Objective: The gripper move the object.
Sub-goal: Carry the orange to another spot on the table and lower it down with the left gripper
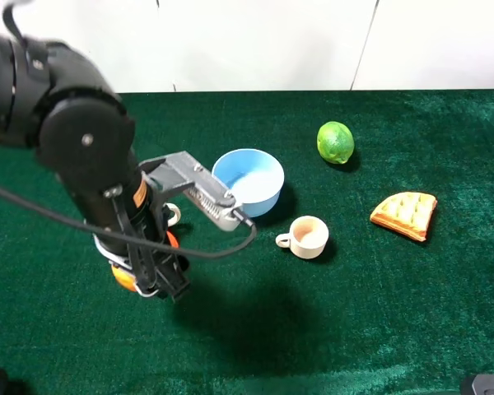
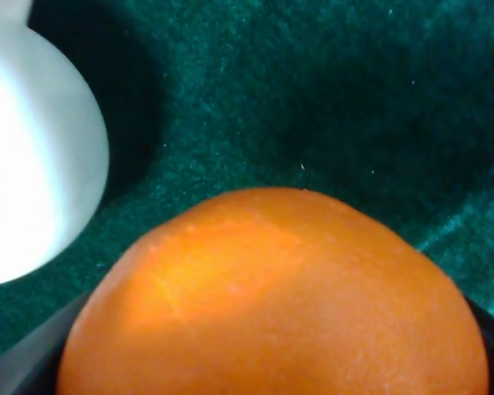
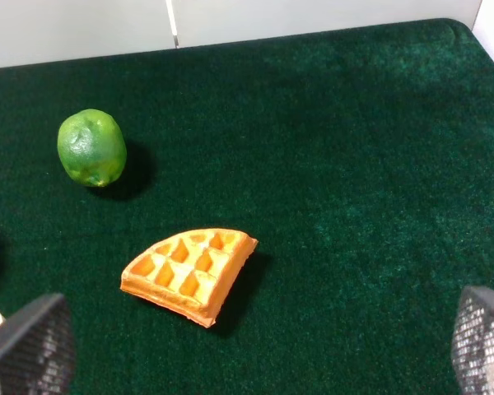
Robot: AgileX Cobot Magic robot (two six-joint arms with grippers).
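The orange is a round bright orange fruit at the left front of the green cloth, mostly hidden behind my left gripper. In the left wrist view the orange fills the lower half, with a dark finger at each lower corner against its sides. The left gripper is shut on it. I cannot tell whether it rests on the cloth or hangs just above. My right gripper is open and empty, its fingers wide apart near the table's front right.
A white cup stands right beside the orange, partly hidden behind the arm. A blue bowl, a second cup, a green lime and a waffle wedge lie to the right.
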